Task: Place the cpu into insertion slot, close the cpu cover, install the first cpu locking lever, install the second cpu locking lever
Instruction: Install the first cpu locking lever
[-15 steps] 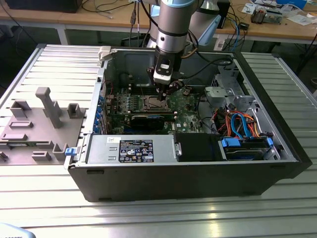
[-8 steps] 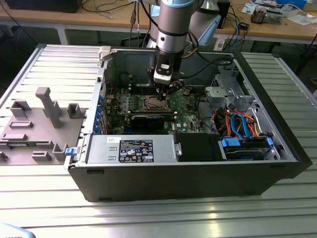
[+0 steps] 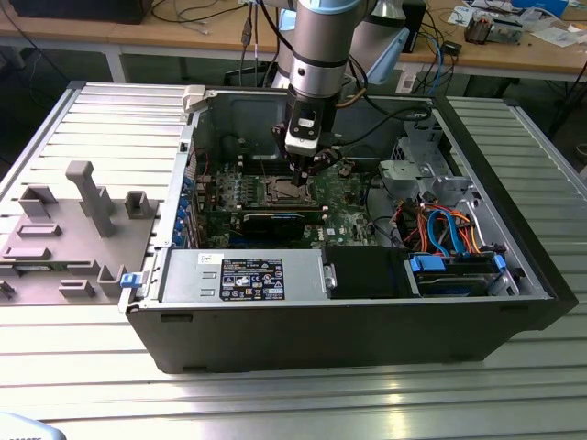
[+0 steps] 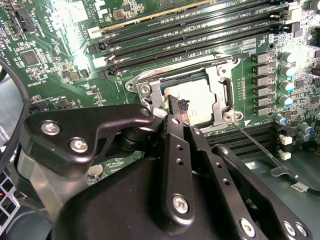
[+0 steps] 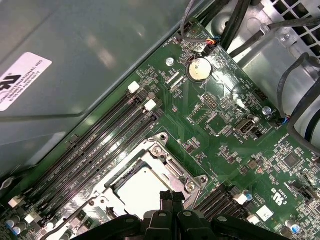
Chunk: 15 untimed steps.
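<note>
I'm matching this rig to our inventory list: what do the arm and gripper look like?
The arm is a silver-grey tube with a pale blue joint cap and black bands, ending in a pale wrist block. The gripper is matt black, built of jointed links with silver screw heads.

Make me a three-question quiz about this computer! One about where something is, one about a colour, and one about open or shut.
1. Where is the small square silvery-grey chip?
A) in the square metal-rimmed socket
B) on a wooden desk
C) on the floor

2. What colour is the big flat circuit board?
A) red
B) green
C) yellow

3. The dark metal computer case is:
A) open
B) shut
C) upside down

Answers: 1 A, the chip lies in the socket, near the black claw; 2 B, it is green all over; 3 A, its insides show.
</note>
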{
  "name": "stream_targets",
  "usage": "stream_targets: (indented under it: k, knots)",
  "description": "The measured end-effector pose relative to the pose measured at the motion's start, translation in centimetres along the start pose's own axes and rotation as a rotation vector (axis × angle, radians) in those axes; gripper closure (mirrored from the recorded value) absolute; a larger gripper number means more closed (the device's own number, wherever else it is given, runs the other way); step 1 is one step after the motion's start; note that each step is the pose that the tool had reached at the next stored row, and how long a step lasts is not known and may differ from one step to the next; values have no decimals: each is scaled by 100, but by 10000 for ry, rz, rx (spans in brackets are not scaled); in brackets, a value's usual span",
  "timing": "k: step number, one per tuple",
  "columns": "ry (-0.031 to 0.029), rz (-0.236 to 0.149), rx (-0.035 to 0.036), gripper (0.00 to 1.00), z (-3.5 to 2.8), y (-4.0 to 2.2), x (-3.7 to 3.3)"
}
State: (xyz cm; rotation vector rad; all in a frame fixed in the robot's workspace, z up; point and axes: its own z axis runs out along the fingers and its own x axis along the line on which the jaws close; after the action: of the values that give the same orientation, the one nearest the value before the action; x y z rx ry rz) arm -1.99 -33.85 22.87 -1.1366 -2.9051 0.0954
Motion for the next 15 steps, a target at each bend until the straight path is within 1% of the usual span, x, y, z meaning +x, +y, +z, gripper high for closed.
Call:
stream_targets:
  k: [15]
  knots:
    - [-9, -152, -1, 89, 0, 0, 0]
